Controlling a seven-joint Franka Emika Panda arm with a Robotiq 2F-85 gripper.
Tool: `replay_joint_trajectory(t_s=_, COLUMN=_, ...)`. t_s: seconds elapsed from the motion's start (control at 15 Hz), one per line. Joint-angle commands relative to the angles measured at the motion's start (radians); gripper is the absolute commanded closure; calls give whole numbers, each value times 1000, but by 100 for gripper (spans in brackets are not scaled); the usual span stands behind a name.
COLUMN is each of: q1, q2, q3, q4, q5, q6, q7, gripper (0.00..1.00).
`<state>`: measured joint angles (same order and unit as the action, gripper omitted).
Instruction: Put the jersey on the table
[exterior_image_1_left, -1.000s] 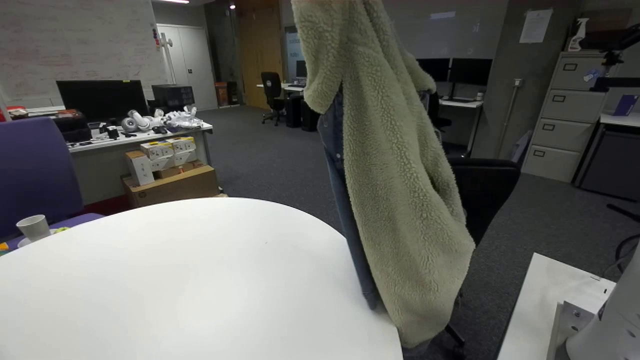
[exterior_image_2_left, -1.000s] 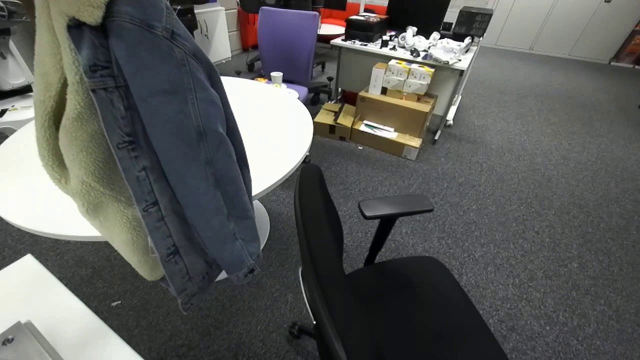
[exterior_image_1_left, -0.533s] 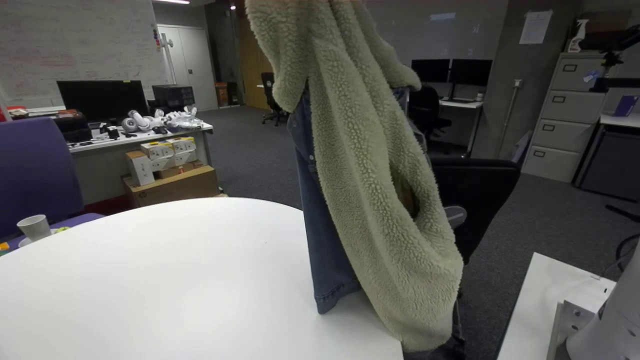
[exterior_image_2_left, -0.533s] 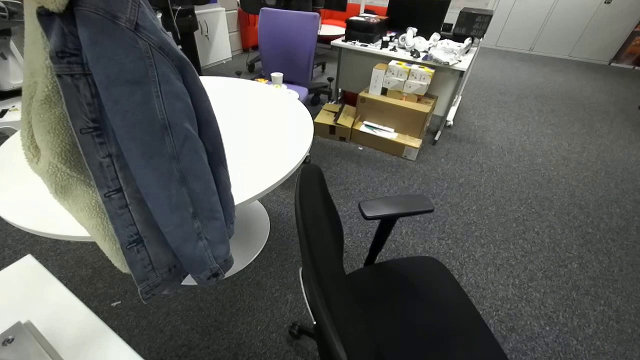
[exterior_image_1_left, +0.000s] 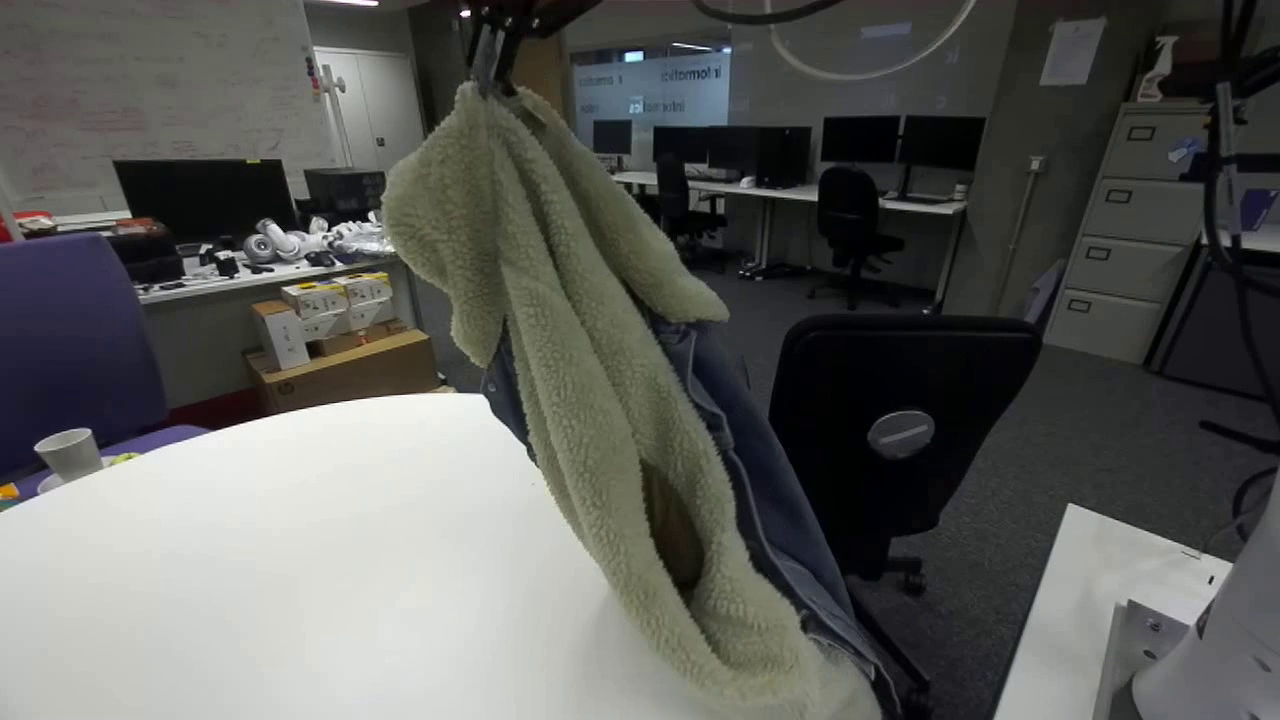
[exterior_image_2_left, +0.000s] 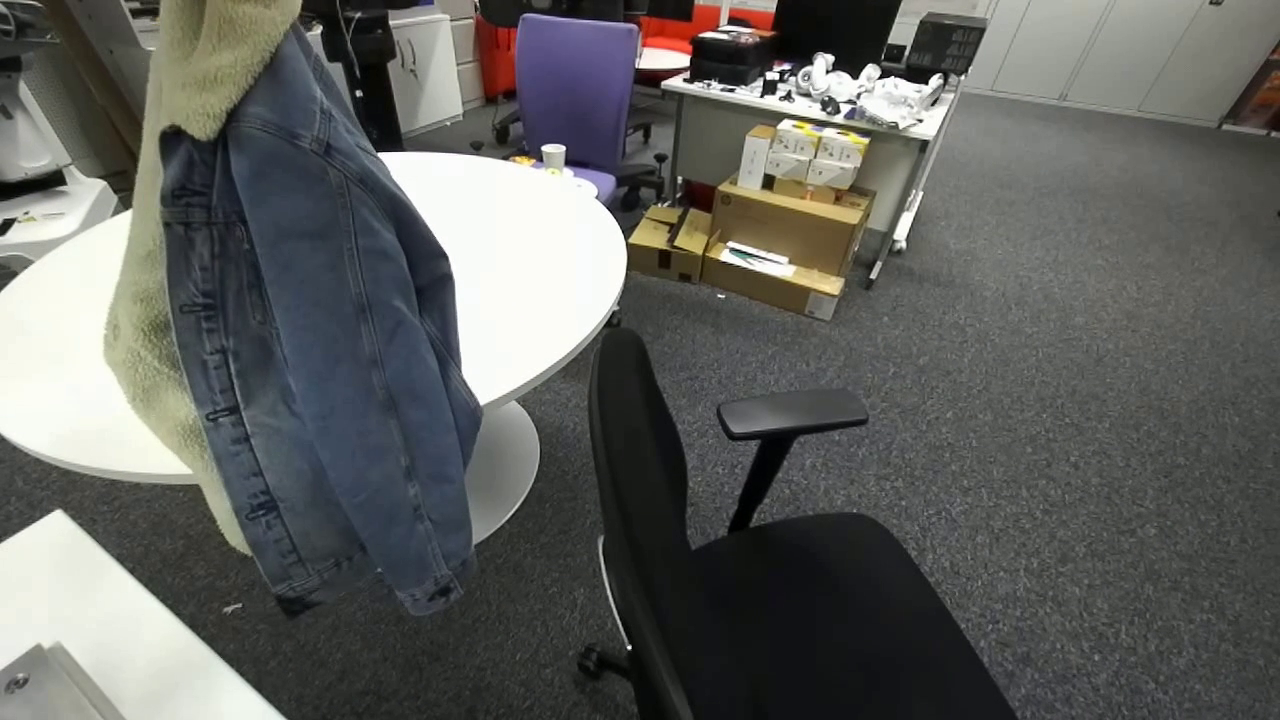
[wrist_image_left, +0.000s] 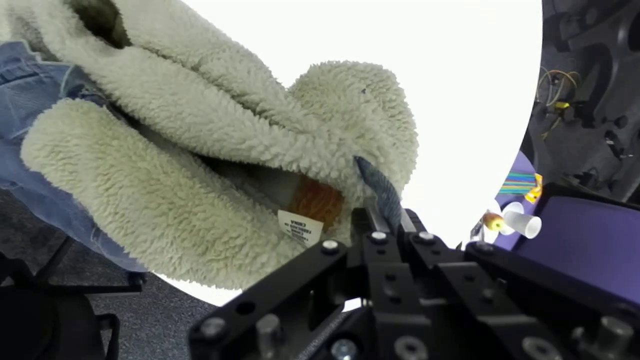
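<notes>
Wrist view: the jersey (wrist_image_left: 220, 127) hangs beneath the hand (wrist_image_left: 387, 220), pinched by a bunched edge.

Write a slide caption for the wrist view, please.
The black end effector grips the cream-fleece-lined blue denim jersey, which hangs partly over the round white table.

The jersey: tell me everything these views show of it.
The jersey looks like a blue denim jacket with cream fleece lining, buttonholes, brown patch and white label. The gripper pinches it near the label; it hangs slantwise in folds partly over the table, one sleeve dangling, hem past the rim. Table contact is unclear.
</notes>
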<state>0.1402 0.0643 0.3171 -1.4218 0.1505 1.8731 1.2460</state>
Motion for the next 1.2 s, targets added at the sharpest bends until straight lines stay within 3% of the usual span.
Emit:
replay_joint_trajectory(t_s=0.0, q1=51, q2=51, q3=-42, q4=41, q5=7, q6=-10, q7=7, gripper=99)
replay_joint_trajectory(t_s=0.53, q1=93, q2=135, q3=-104, q4=-16, q5=-60, q6=10, q7=26, gripper=99)
replay_joint_trajectory(t_s=0.8, q1=144, q2=228, q3=-115, q4=48, q5=-135, q6=1, q7=51, gripper=99)
replay_joint_trajectory(t_s=1.13, q1=282, q2=361, q3=-111, q4=191, q5=-269, q6=-18, q7=124, gripper=99)
